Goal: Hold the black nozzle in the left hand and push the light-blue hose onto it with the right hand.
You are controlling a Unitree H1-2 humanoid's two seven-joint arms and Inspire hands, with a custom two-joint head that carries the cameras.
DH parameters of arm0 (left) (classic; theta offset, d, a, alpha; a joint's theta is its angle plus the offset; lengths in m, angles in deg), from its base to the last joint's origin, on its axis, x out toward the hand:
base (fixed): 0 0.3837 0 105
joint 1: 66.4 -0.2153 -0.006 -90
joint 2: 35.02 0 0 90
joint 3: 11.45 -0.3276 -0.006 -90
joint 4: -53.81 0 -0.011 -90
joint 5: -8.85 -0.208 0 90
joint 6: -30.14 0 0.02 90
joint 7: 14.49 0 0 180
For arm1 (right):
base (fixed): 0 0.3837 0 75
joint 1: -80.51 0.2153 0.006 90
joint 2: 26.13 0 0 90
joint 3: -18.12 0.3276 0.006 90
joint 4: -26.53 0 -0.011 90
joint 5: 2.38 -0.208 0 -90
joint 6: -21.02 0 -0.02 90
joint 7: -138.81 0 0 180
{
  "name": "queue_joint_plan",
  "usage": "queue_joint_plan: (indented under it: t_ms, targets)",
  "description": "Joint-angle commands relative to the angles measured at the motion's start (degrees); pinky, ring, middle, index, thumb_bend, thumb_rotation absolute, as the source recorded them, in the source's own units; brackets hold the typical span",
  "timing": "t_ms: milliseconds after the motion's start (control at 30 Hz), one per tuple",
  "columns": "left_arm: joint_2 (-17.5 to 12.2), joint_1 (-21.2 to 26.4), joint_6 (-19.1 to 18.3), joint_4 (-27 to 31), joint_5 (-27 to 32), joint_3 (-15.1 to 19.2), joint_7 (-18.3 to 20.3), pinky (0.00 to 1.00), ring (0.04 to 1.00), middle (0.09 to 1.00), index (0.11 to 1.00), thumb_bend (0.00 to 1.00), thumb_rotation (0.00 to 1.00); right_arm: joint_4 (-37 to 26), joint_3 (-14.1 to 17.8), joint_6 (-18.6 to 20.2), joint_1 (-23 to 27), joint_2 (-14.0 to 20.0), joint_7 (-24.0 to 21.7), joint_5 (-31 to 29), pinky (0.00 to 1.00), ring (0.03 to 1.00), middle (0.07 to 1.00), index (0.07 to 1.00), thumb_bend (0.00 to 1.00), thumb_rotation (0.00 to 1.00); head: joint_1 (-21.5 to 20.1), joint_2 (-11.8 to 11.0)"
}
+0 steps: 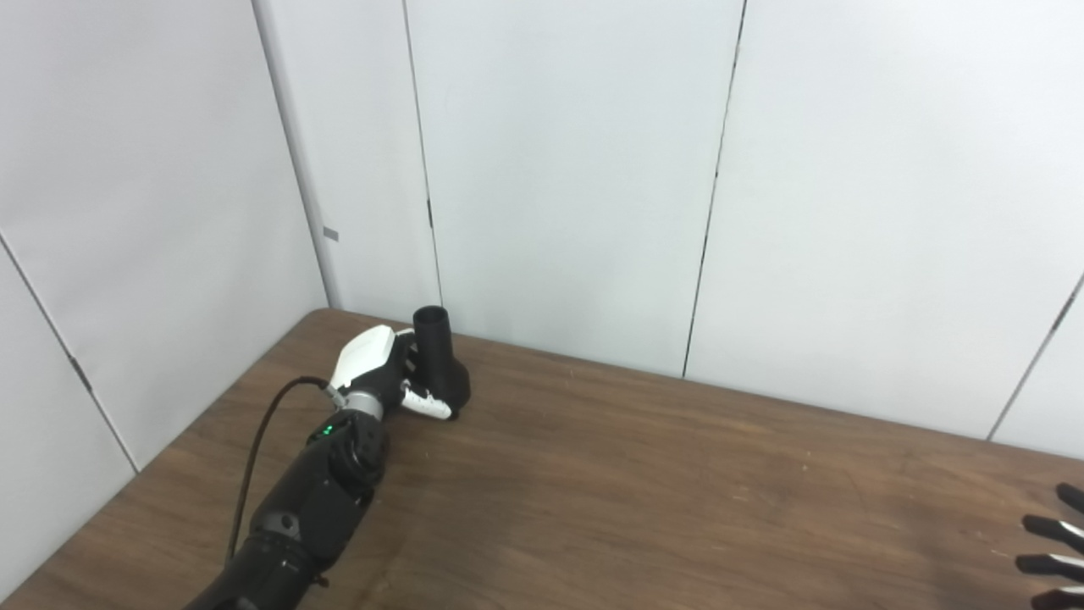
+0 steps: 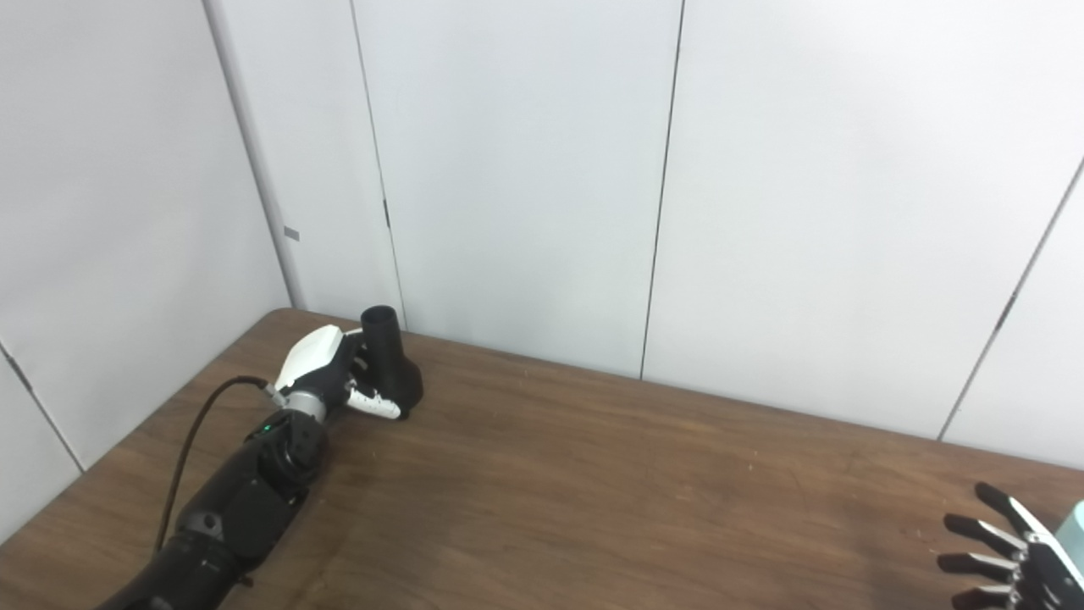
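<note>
Left hand grips one nozzle at the far corner; right hand spread beside one hose end.

Nearest, at the lower right edge, the right hand [image 2: 1008, 551] has its fingers fanned apart, grasping nothing, with a light-blue hose [image 2: 1072, 524] end just beside it. Farther back on the wooden table [image 1: 644, 491], near the far left corner, the left hand [image 1: 381, 373] is wrapped around the single black nozzle [image 1: 440, 360], which stands upright with its open tube on top.
</note>
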Motion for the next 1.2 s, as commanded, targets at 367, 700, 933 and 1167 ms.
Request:
queue_joint_plan:
  t_ms: [367, 700, 933, 1167]
  targets:
    - [2.00, -1.44, 3.12, -1.81, 2.17, -1.95, 1.93, 0.41, 0.470, 0.478, 0.501, 0.52, 0.00, -2.06, 0.95, -0.10, 0.90, 1.22, -0.06, -0.89, 0.51, 0.664, 0.784, 0.889, 0.57, 0.04, 0.14, 0.56]
    - [2.72, -1.92, 4.66, -2.66, 1.28, -3.53, -0.38, 0.32, 0.415, 0.480, 0.499, 0.52, 0.00, -1.98, 0.61, 0.37, 1.56, 0.84, 0.16, -0.64, 0.53, 0.662, 0.786, 0.892, 0.56, 0.04, -1.35, 0.45]
    - [3.43, -3.43, 6.01, 2.30, 0.58, -7.31, 1.16, 0.21, 0.324, 0.469, 0.507, 0.52, 0.00, -2.10, 0.02, 0.56, 1.93, -0.40, 0.74, -0.12, 0.52, 0.644, 0.776, 0.883, 0.57, 0.05, -3.59, 0.33]
    - [3.79, -4.16, 9.67, 6.21, 0.61, -11.55, 3.63, 0.41, 0.430, 0.448, 0.511, 0.52, 0.00, -2.70, -0.50, 0.58, 2.19, -1.39, 1.05, 1.05, 0.50, 0.642, 0.775, 0.879, 0.59, 0.03, -6.84, 1.02]
